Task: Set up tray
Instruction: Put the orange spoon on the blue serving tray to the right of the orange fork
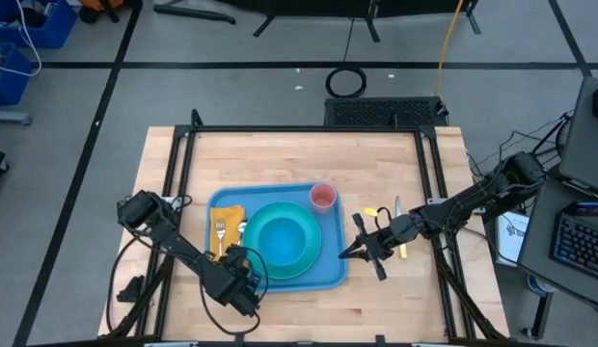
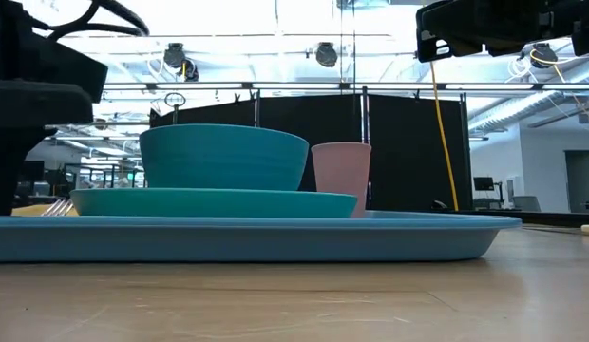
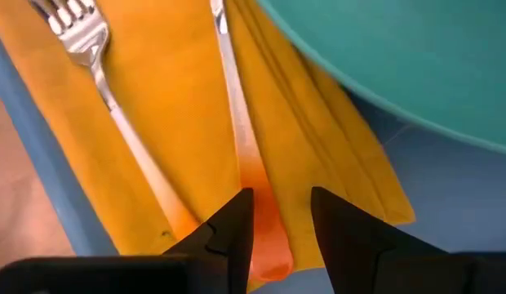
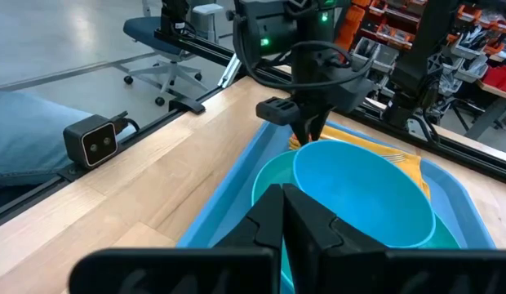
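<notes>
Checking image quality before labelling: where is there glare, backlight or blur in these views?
Low view: bright ceiling lights backlight the scene, so the bowl and cup look dim, and the near table is soft. Left wrist view: the fork on the napkin is slightly blurred. High view: evenly lit.

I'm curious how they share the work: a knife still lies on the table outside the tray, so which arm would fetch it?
Probably the right: its shut end effector hovers beside the yellow-handled knife, right of the tray. The left end effector is over the napkin.
</notes>
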`<state>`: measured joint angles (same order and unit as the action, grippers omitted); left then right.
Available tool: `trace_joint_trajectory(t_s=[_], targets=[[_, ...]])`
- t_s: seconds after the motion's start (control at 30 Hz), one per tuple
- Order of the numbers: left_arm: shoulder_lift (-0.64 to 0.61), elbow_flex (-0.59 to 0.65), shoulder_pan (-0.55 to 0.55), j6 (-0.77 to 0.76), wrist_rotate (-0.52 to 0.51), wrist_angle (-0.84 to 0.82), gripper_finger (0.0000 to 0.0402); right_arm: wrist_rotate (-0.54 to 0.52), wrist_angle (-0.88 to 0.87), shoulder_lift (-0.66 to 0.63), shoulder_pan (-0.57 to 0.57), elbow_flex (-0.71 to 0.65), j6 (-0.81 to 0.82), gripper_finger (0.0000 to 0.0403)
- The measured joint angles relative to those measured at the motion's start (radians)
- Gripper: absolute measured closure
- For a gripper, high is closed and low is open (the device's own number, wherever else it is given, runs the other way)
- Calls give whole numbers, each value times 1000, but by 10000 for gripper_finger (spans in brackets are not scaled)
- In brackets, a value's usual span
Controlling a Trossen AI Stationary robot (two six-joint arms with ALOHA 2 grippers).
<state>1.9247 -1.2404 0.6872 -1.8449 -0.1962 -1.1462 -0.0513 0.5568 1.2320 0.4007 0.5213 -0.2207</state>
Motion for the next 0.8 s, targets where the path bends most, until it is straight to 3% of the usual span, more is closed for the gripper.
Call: trace_joint_trajectory(t_s=[0.8], targets=[[-6, 79, 9, -43, -1, 80, 273, 0, 0, 0, 0, 0, 7, 403]])
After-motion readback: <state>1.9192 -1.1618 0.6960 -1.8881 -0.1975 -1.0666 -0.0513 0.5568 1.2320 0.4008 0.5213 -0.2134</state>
